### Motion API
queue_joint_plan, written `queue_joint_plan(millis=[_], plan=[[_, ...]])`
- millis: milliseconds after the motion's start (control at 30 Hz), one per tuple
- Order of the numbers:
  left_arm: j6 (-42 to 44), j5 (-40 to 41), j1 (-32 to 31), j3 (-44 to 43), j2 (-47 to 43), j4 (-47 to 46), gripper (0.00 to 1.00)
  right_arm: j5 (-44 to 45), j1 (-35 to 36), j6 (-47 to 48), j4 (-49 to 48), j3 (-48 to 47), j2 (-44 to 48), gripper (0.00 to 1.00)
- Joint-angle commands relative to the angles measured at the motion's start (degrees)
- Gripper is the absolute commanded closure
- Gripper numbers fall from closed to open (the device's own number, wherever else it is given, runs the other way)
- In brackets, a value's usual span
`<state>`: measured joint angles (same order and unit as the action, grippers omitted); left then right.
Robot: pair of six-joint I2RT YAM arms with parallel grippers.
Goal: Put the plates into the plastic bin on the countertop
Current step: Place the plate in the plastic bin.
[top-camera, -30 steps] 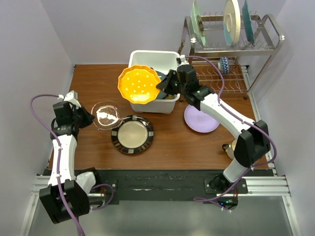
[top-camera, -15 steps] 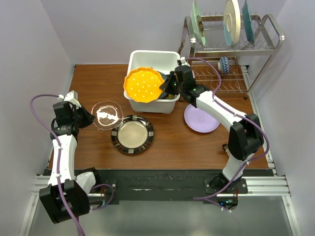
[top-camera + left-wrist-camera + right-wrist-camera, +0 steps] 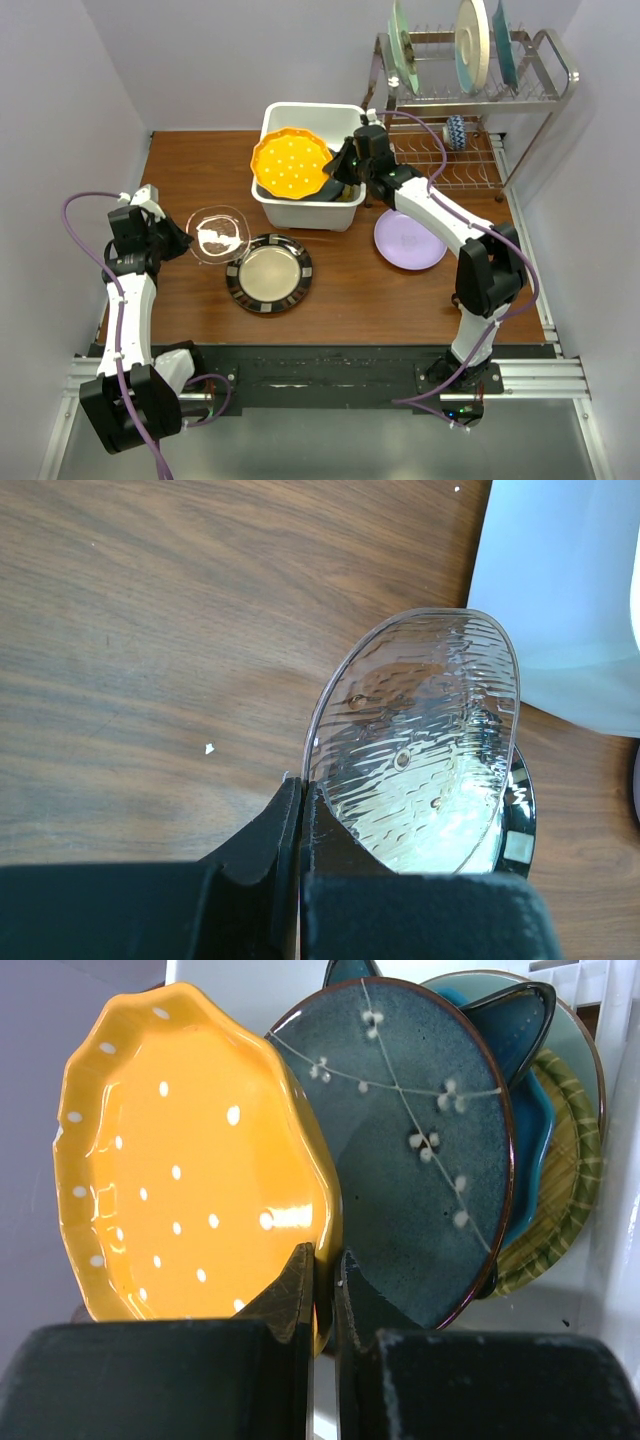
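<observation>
Top external view: the plastic bin (image 3: 305, 212) is taken as the landmark; it is set at the back of the countertop (image 3: 350, 295), just left of the wire rack (image 3: 470, 100).
Right gripper (image 3: 338, 170): reached in over the bin's right wall; in the right wrist view its fingers are seen clamped on the rim of the orange dotted plate (image 3: 290, 165).
Orange dotted plate: held on edge and tilted over the bin's left half, its rim overlapping the bin's left wall.
Inside the bin: a dark teal plate (image 3: 420, 1140) is stood on edge just behind the orange one; contact between the two cannot be told. A blue star-shaped plate (image 3: 520, 1020) and a green striped plate (image 3: 565, 1160) are stacked behind it.
Left gripper (image 3: 185, 240): placed left and forward of the bin; its fingers are pinched on the near rim of the clear glass plate (image 3: 218, 235).
Clear glass plate: seen tilted in the left wrist view.
Black-rimmed striped plate (image 3: 268, 273): laid flat in front of the bin, just beside the glass plate.
Lilac plate (image 3: 408, 240): laid flat right and forward of the bin, partly covered by the right arm.
</observation>
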<state>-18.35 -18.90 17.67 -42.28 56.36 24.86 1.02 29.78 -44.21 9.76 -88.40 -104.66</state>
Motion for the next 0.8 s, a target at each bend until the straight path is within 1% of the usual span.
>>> queue_joint_plan(millis=[0,67,167,300,467,533,633,767], plan=[[0.9,-1.1,0.7,0.4,-0.2,-2.5,1.0,2.7,-2.2,-4.9,-10.1,-4.2,2.0,1.0],[0.9,-1.2,0.7,0.4,-0.1,-2.5,1.0,3.4,-2.2,-5.6,-10.6,-3.4,2.4,1.0],[0.9,-1.2,0.6,0.4,-0.3,-2.5,1.0,7.8,-2.2,-6.9,-10.6,-1.3,3.2,1.0],[0.9,-1.3,0.6,0.4,-0.3,-2.4,1.0,12.8,-2.1,-10.2,-14.7,3.1,4.9,1.0],[0.9,-1.3,0.7,0.4,-0.5,-2.5,1.0,16.1,-2.2,-10.7,-13.2,1.3,3.1,1.0],[0.9,-1.3,0.7,0.4,-0.4,-2.4,1.0,15.3,-2.1,-10.6,-13.9,0.9,2.4,1.0],[0.9,-1.3,0.6,0.4,-0.4,-2.4,1.0,14.6,-2.1,-10.3,-12.4,-1.8,0.5,1.0],[0.9,-1.3,0.6,0.4,-0.5,-2.4,1.0,15.7,-2.2,-10.3,-11.7,-3.0,-0.9,1.0]])
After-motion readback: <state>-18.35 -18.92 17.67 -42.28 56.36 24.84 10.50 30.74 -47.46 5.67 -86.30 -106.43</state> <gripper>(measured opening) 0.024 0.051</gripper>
